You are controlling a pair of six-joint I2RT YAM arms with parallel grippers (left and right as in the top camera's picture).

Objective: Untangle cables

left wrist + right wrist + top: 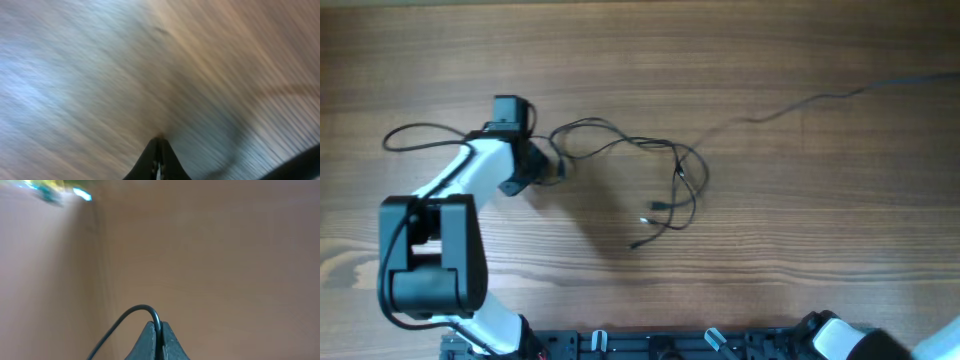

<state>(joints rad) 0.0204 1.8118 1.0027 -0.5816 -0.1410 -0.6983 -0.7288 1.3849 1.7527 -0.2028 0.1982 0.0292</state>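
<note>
My left gripper, jaws pressed together, meets the cables' left end; right gripper pinches a cord.

overhead: straight down, far, table | left wrist: low, close on same table | right wrist: high, facing sideways

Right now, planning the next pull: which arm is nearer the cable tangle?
Left. Its fingers are at the cable tangle's left end; the right arm is off at the table's near-right edge.
</note>
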